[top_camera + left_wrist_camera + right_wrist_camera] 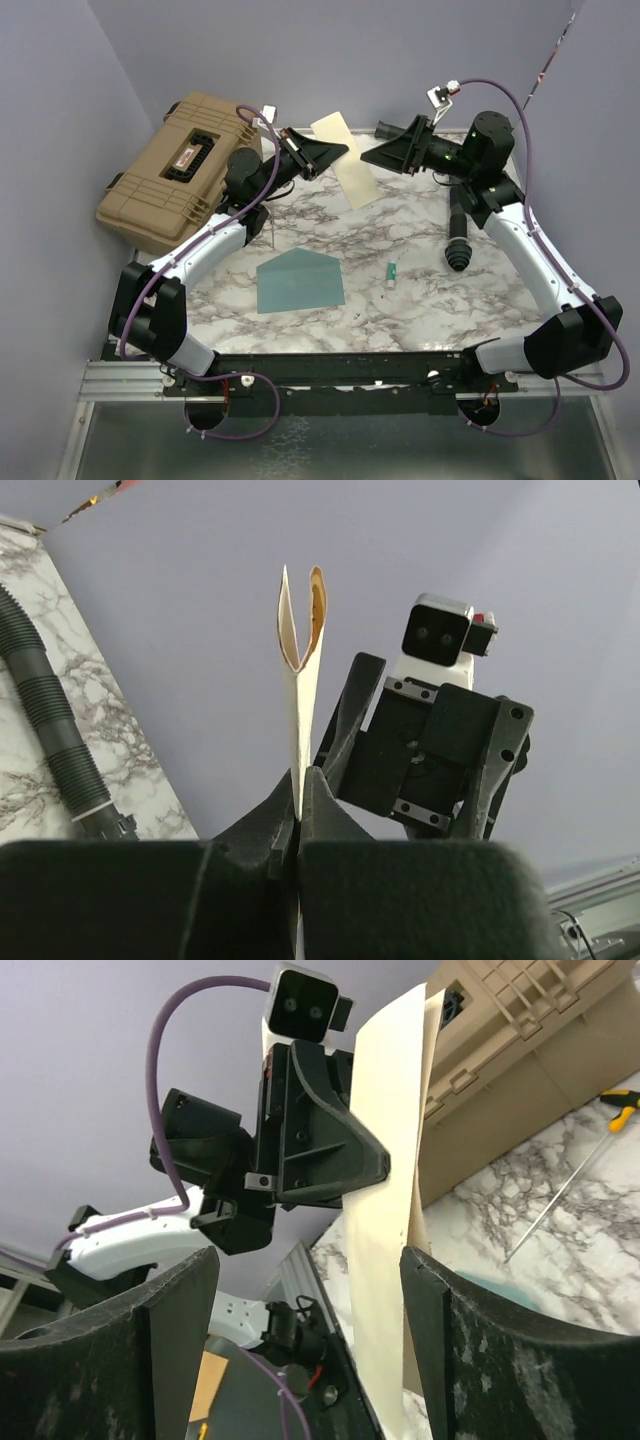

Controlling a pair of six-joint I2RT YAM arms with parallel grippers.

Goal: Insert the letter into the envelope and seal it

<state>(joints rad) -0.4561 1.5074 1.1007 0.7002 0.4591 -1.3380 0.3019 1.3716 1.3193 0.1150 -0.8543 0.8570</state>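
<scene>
Firmly closed, the left hand (pixel 298 802) pinches the letter (pixel 301 695) between its fingertips. The sheet stands upright from the grip, seen edge-on in the left wrist view, with its two folded layers parting at the top. Opposite it, the right hand (pixel 308 1260) is spread wide and holds nothing. Its fingers (pixel 180 1345) sit on either side of the sheet without touching it. From above, both hands meet over the far part of the tabletop (pixel 420 300), with the letter raised between them. The envelope (pixel 300 282) lies flat on the marble nearer the arm bases, flap pointing away, well apart from the letter. A tan case (pixel 180 170) sits at the far left. A small green and white item (pixel 392 272) lies to the right of the envelope.
</scene>
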